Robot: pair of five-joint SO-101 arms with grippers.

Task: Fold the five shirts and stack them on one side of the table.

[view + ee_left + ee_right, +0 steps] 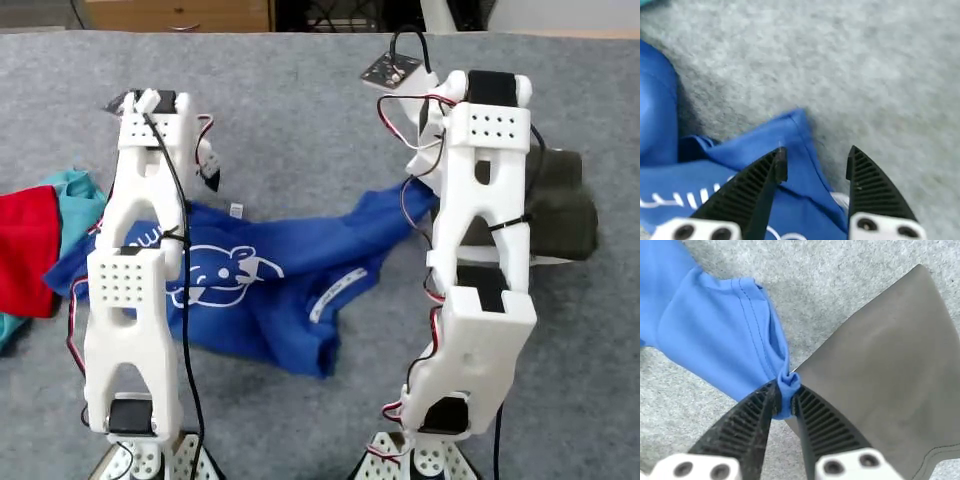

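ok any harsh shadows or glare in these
High view: even light, only a soft shadow along the blue shirt edge. Left wrist view: darker shadow beside its raised fold. Right wrist view: faint sheen on the dark shirt, no glare.

The left gripper [817,154] is recorded in the foreground of the frame, its black ribbed fingers [759,186] held apart. A corner of the blue shirt [745,150] lies beneath and between them, flat on the grey carpet [880,65]. White print [690,200] is noted on the shirt.
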